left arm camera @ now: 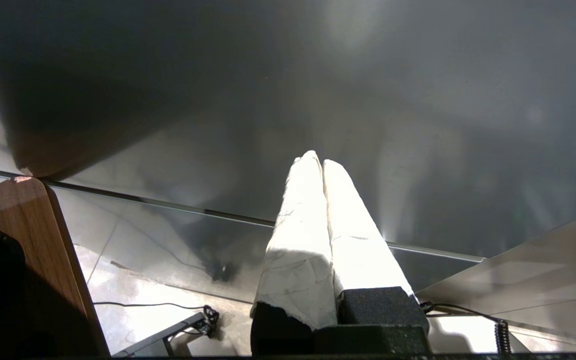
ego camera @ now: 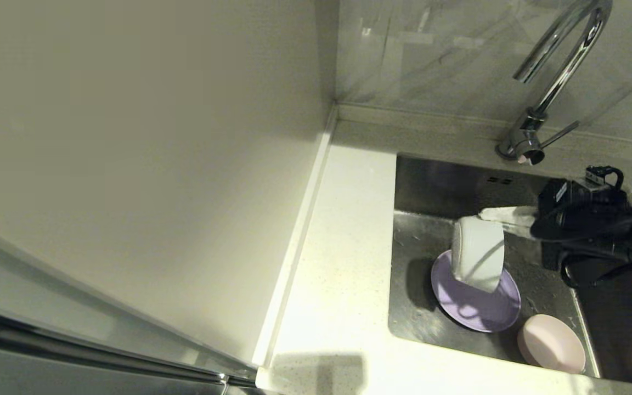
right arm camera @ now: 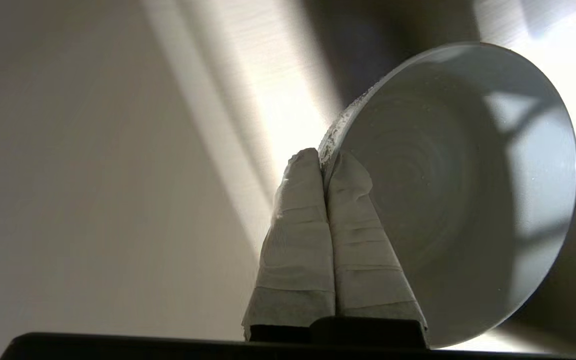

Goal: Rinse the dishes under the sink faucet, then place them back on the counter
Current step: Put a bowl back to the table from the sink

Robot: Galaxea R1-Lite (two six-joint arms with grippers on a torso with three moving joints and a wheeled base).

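Note:
My right gripper (ego camera: 492, 215) is shut on the rim of the white mug (ego camera: 478, 252), holding it tipped on its side over the sink (ego camera: 442, 181). The right wrist view shows the mug's inside (right arm camera: 458, 190), with one taped finger inside the rim and one outside at my gripper (right arm camera: 325, 159). The lavender plate (ego camera: 475, 310) lies flat on the sink floor right under the mug. The pale pink bowl (ego camera: 551, 343) sits in the sink's front right corner. The chrome faucet (ego camera: 560, 71) arches at the back right, with no water visible. My left gripper (left arm camera: 318, 160) is shut and empty, out of the head view.
The white counter (ego camera: 343, 247) runs along the left of the sink, bounded by a raised edge strip (ego camera: 299, 236) and a pale wall. A grey marbled panel (ego camera: 431, 49) stands behind the sink. The left wrist view shows dark cabinet fronts, a wooden board (left arm camera: 13, 225) and floor cables.

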